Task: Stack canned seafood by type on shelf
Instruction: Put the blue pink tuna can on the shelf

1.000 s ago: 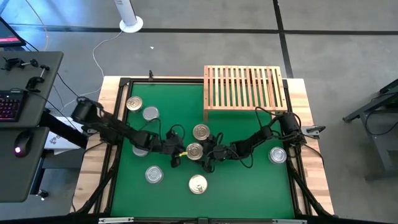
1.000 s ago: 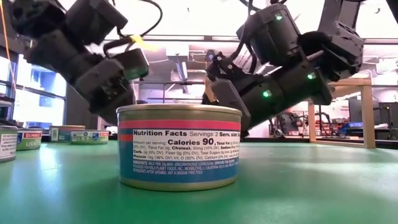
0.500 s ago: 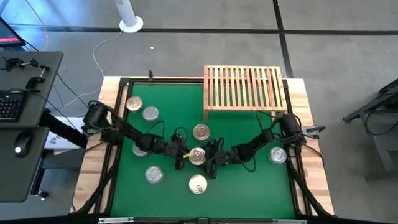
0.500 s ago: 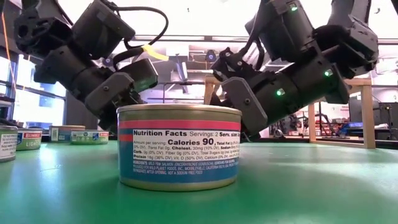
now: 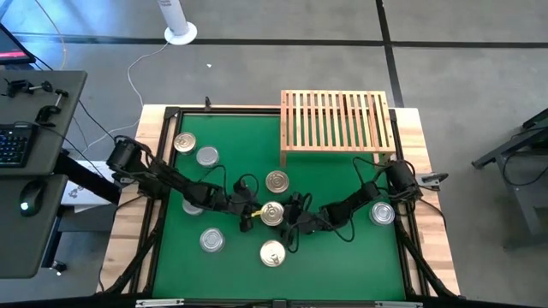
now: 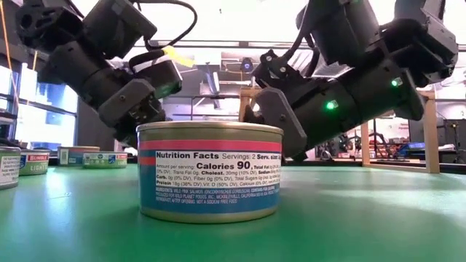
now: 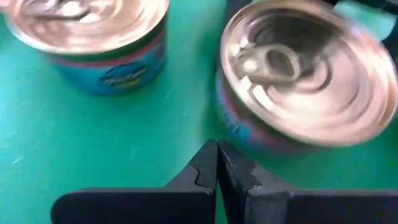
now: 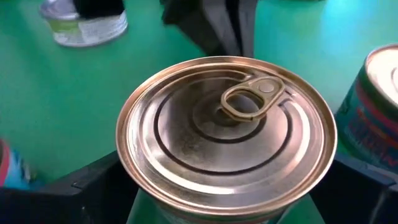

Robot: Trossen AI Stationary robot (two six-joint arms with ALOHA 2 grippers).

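Note:
A gold-lidded tin (image 5: 271, 214) stands upright mid-table on the green mat, between both grippers. My left gripper (image 5: 252, 214) is shut; its tips (image 7: 217, 155) stand at the tin's left side wall (image 7: 233, 127). My right gripper (image 5: 291, 220) is open, with a finger on each side of the same tin (image 8: 227, 134). Other tins stand upright on the mat: one just beyond (image 5: 276, 180), one nearer (image 5: 272, 252) that fills the low view (image 6: 210, 171) and hides the middle tin there, and two at the far left (image 5: 184, 142). The slatted wooden shelf (image 5: 336, 120) stands bare at the far right. My left gripper's shut fingertips (image 7: 208, 163) point slanting down at the foot of the middle tin's side wall, from the table's left; I cannot tell whether they touch it. My right gripper's fingers (image 8: 93, 186) flank the tin's wall from the right; whether they touch it I cannot tell.
More tins stand at the near left (image 5: 211, 240), under my left arm (image 5: 193, 205) and by the right edge (image 5: 382, 212). A black frame (image 5: 163, 171) rims the mat. Bare mat lies in front of the shelf.
My right gripper has swung toward the table's near edge and further around the middle tin, staying open. My left gripper stays shut at the tin's left side.

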